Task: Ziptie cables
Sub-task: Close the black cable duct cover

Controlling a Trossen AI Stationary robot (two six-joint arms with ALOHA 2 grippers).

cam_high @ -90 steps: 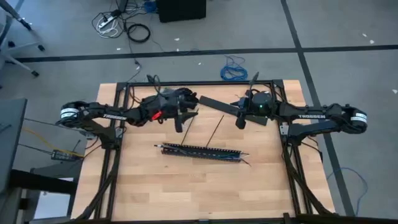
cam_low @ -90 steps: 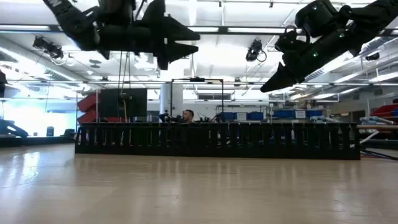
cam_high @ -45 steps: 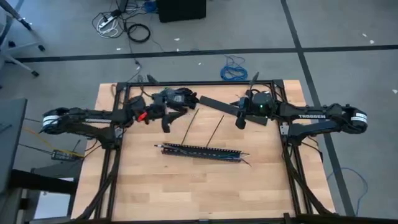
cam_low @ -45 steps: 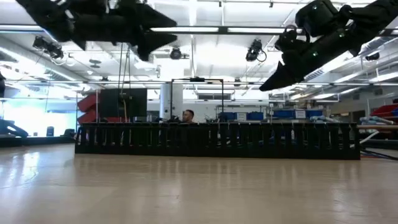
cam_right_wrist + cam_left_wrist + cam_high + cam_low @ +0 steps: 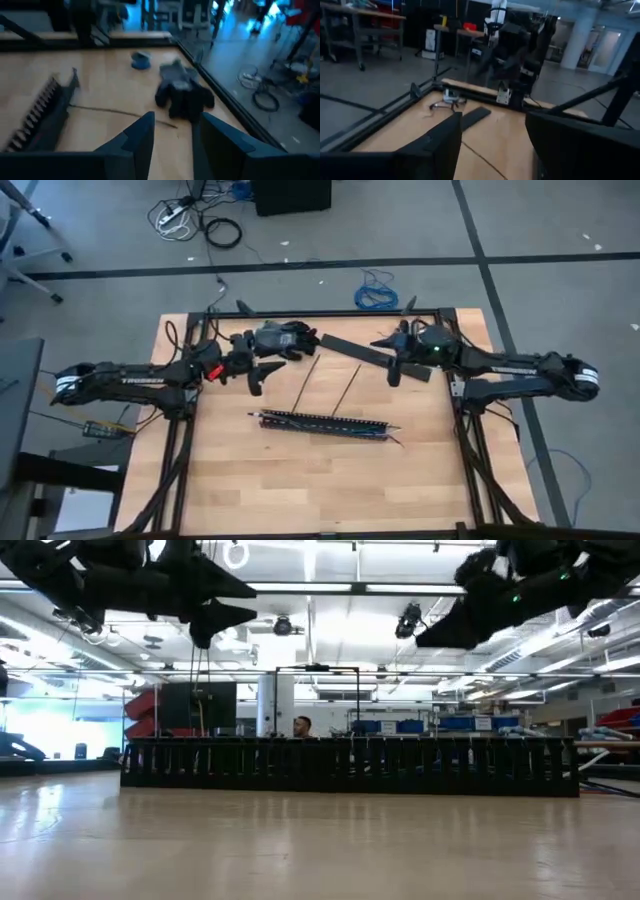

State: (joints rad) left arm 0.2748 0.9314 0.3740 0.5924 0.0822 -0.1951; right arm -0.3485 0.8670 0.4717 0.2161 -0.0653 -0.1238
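I see the left gripper (image 5: 255,375) in the upper left of the high view, above the table (image 5: 300,480), fingers spread and empty. The right gripper (image 5: 392,365) hangs at upper centre-right, fingers parted, gripping nothing. The cables (image 5: 325,423) lie mid-frame along the black comb-like strip (image 5: 300,418), well apart from both grippers.

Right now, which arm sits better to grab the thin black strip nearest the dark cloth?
Probably right: the open right gripper hovers nearer that thin black strip; the left gripper hangs farther.
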